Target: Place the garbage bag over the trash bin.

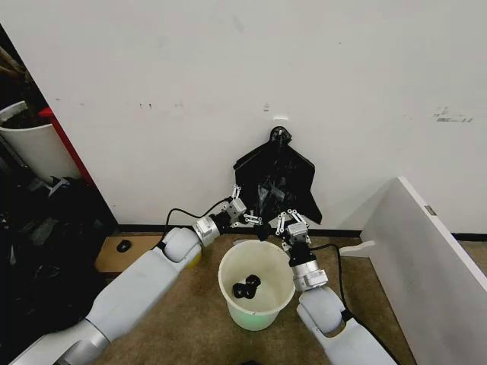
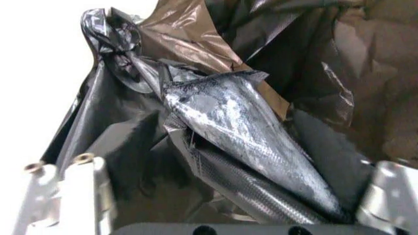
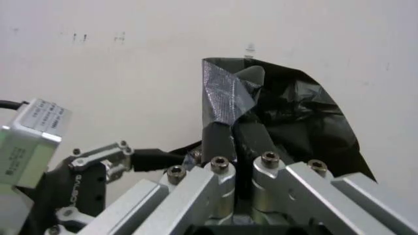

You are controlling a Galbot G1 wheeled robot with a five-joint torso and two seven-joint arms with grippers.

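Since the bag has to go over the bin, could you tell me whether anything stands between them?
Nothing visible does. The garbage bag hangs against the wall just above the trash bin, pinched by the right gripper. The bin's mouth is open, with small dark items lying inside at the bottom.

Crinkly black garbage bag (image 1: 275, 182) hangs above trash bin (image 1: 256, 313) — white, upright.

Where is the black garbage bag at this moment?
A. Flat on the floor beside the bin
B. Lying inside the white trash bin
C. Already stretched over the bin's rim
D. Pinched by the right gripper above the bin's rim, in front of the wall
D: only the right gripper pinches the garbage bag, which hangs above the trash bin; the bin's rim is bare.
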